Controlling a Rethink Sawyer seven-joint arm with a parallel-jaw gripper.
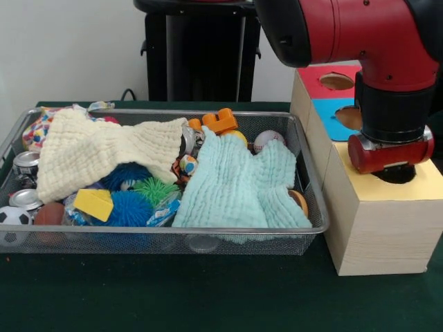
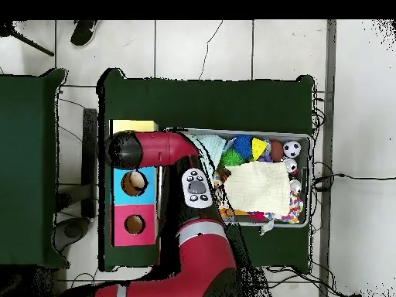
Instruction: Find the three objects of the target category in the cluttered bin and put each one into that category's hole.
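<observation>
My gripper [image 1: 396, 173] hangs under the red wrist, fingers down inside the dark hole in the yellow section [image 1: 422, 185] of the wooden box. The box hides them from the front, and in the overhead view the arm's end [image 2: 124, 149] covers them, next to the yellow section [image 2: 133, 126]. I see nothing held. The wire bin [image 1: 315, 207] lies left of the box, full of clutter: a cream cloth [image 1: 90, 149], a pale blue cloth [image 1: 239, 183], a blue spiky ball [image 1: 130, 207], a green spiky ball [image 1: 155, 189], a yellow block [image 1: 93, 204], an orange toy [image 1: 218, 121] and a baseball [image 1: 267, 140].
The box also has a blue section with a hole [image 2: 134, 182] and a red section with a hole [image 2: 134, 224]. At the bin's left end lie a soccer ball [image 1: 14, 216], two cans [image 1: 26, 163] and a brown ball [image 1: 50, 214]. The cloths hide much of the bin.
</observation>
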